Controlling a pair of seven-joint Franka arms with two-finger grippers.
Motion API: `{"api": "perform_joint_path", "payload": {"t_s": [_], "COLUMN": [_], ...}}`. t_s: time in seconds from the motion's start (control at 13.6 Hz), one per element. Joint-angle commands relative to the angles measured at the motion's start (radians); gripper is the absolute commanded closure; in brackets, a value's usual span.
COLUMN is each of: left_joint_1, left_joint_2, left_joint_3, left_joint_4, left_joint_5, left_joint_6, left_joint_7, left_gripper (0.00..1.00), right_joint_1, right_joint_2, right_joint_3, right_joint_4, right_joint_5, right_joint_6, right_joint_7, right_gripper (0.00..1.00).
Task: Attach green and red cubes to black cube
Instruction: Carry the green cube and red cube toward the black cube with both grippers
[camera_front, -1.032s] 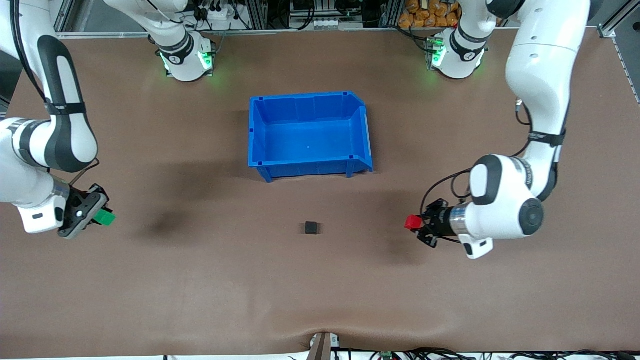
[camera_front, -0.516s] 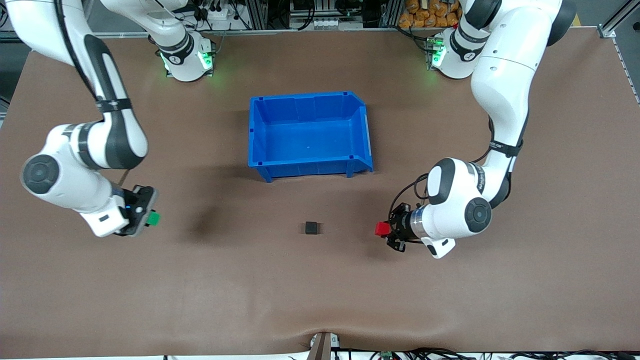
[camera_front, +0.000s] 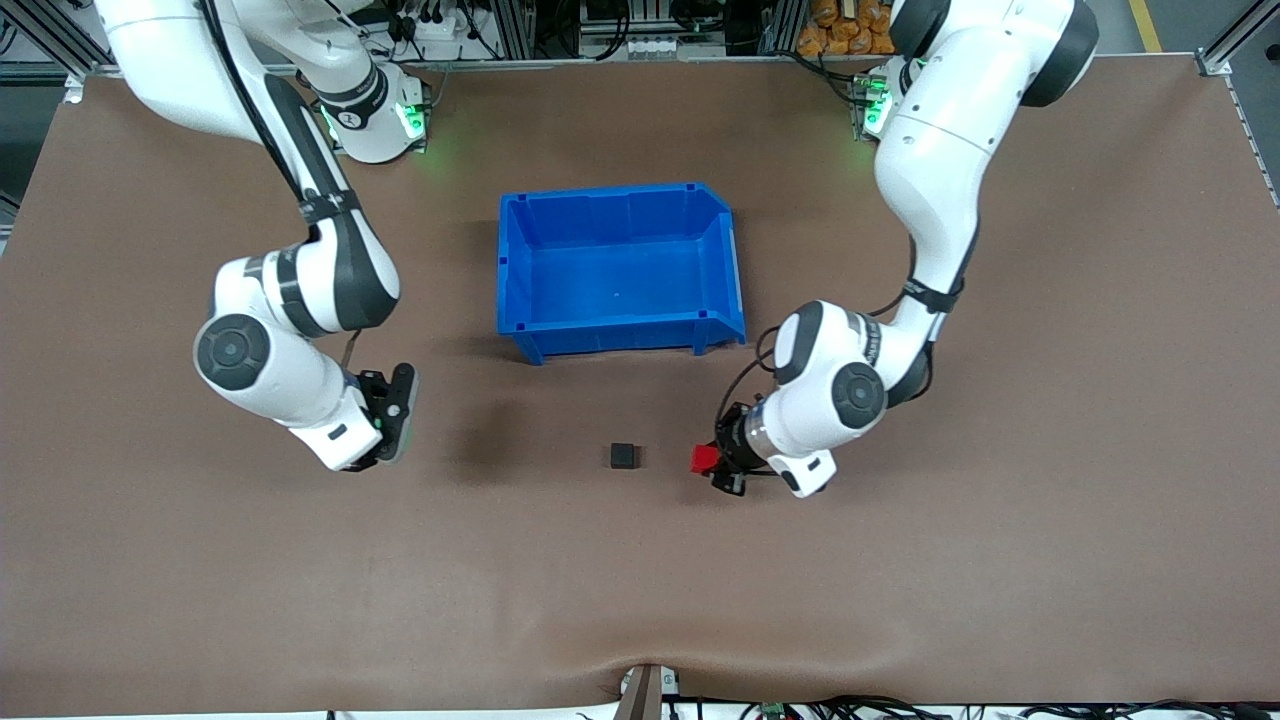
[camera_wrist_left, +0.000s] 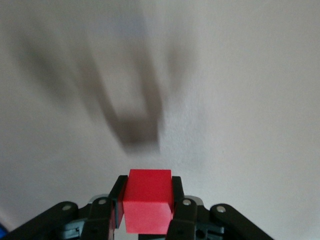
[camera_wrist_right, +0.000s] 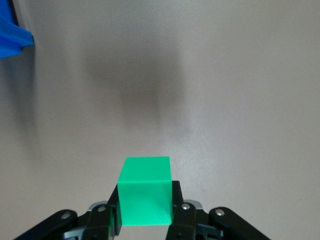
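Observation:
The black cube sits on the brown table, nearer to the front camera than the blue bin. My left gripper is shut on the red cube, low over the table just beside the black cube, toward the left arm's end. In the left wrist view the red cube sits between the fingers, and a blurred dark shape lies ahead of it. My right gripper is shut on the green cube, over the table toward the right arm's end. The green cube is hidden in the front view.
The blue bin stands open at the table's middle, between the two arm bases and the black cube. Its corner shows in the right wrist view. The table is brown and flat all round.
Both arms have swung in toward the black cube with their cubes held. The red cube is now close beside it. The green cube has come nearer but stays well apart.

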Motion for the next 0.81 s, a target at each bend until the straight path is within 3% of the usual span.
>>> {"api": "perform_joint_path", "payload": {"t_s": [0.0, 0.74], "left_joint_1": [-0.005, -0.107], "left_joint_2": [0.033, 0.116], "left_joint_3": [0.016, 0.034], "left_joint_4": [0.069, 0.116], "left_joint_5": [-0.011, -0.013], "left_joint_6": [0.002, 0.103], "left_joint_7": [-0.046, -0.176], "left_gripper": [0.90, 0.90], "right_joint_1": [0.007, 0.028], "right_joint_2": [0.063, 0.095], "right_joint_3": [-0.008, -0.010], "right_joint_4": [0.060, 0.080], "right_joint_5": [0.030, 0.062], "right_joint_6": [-0.007, -0.016], "right_joint_7": [-0.004, -0.001], "right_gripper": [1.00, 1.00]}}
